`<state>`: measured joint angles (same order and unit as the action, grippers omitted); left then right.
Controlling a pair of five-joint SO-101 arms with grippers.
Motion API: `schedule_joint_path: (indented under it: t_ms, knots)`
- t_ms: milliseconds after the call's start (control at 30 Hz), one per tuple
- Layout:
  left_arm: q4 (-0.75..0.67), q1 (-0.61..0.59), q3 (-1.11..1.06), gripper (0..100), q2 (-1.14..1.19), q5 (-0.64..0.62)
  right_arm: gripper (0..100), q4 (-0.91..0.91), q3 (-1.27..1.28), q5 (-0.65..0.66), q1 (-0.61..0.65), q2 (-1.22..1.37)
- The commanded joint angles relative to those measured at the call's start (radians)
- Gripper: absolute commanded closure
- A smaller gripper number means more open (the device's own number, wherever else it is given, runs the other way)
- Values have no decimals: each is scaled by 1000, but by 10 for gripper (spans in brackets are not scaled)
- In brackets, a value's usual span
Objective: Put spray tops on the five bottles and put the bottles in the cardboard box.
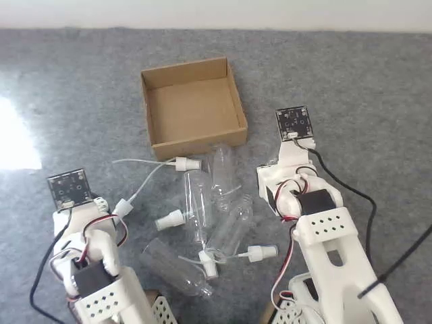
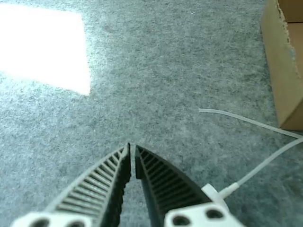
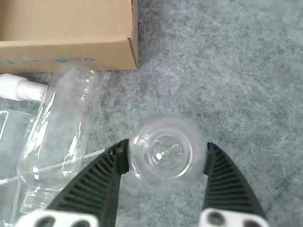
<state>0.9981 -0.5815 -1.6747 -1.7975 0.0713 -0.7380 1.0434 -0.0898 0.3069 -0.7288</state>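
Bottles first: one clear plastic bottle (image 3: 165,142), seen end-on, is pinched on both sides by the right pincer (image 3: 165,158), just off the corner of the open brown cardboard box (image 3: 71,42). Four more clear bottles (image 1: 196,202) lie jumbled on the grey felt-like counter (image 1: 67,81) in front of the box, with white spray tops (image 1: 170,219) and their thin tubes scattered among them. Over bare counter hangs the left pincer (image 2: 131,150), its fingers pressed together, with a lone spray top (image 2: 215,193) just beside it.
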Motion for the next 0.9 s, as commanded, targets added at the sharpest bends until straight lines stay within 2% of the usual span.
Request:
schedule_joint_path:
  t_ms: [0, 367, 667, 767, 867]
  knots:
    - [-26, -3, 12, 988, -14, 8, 847, 10, -14, -3, -18, -48]
    - [-15, -8, 31, 988, -14, 9, 848, -94, -15, 86, -30, -206]
    - [195, -2, 274, 988, -12, 8, 848, -102, -38, 91, -142, -229]
    - [222, 46, 343, 988, -9, 29, 848, -99, -43, 91, -174, -229]
    - [224, 133, 375, 988, -6, 127, 848, -93, -43, 91, -199, -229]
